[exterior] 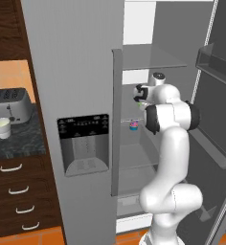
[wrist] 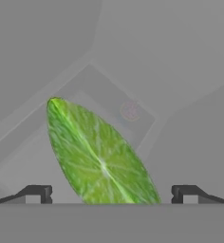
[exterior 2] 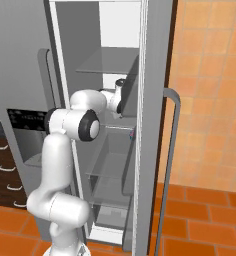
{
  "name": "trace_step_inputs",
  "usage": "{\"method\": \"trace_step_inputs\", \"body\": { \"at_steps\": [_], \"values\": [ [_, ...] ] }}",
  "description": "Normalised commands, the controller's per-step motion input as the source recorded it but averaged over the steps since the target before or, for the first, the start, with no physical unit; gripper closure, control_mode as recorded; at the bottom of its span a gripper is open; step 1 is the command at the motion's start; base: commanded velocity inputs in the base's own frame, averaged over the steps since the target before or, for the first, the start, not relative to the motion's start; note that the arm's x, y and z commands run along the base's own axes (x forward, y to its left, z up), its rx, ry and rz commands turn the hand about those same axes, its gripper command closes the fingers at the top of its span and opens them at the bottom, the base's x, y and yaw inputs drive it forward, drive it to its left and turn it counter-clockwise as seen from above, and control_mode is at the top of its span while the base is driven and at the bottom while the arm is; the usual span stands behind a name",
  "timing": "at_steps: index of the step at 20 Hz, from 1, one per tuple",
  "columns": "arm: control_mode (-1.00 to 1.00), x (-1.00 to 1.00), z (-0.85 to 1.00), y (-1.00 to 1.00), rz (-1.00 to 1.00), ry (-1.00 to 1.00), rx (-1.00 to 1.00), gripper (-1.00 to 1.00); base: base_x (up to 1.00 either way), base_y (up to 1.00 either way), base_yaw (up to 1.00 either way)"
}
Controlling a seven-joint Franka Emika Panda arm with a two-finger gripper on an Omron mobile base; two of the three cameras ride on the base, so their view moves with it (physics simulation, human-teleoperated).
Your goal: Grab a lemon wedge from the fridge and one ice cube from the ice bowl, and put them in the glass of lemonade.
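- The end effector (wrist: 109, 194) is seen spread wide, its tips (wrist: 38, 193) clear of the wedge on both sides.
- The wedge (wrist: 97, 154) is seen between the tips, ungripped, over a glass shelf (wrist: 28, 156).
- The arm (exterior: 170, 143) is reached into the fridge (exterior: 76, 72), whose right door (exterior 2: 155, 100) is open.
- A cupcake (exterior: 133, 125) is set on a lower shelf.
- The glass (exterior: 2, 127) is placed on the surface (exterior: 24, 141) by the toaster (exterior: 9, 105).

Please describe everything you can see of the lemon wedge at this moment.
The lemon wedge is a yellow-green slice with pale fibres radiating from a light centre line, its cut face toward the hand camera. It stands tilted, pointed tip up and to the left in that view, on a grey fridge shelf. It lies between the open gripper's dark fingers, apart from both. Its lower end is hidden.
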Motion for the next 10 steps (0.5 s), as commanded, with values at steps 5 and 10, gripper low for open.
{"method": "trace_step_inputs", "body": {
  "at_steps": [5, 10],
  "values": [
    [-1.00, 0.12, 0.07, 0.00, 0.00, 0.00, 0.00, -1.00, 0.00, 0.00, 0.00],
    [-1.00, 0.21, 0.00, 0.00, -0.03, 0.00, 0.00, -1.00, 0.00, 0.00, 0.00]
  ]
}}
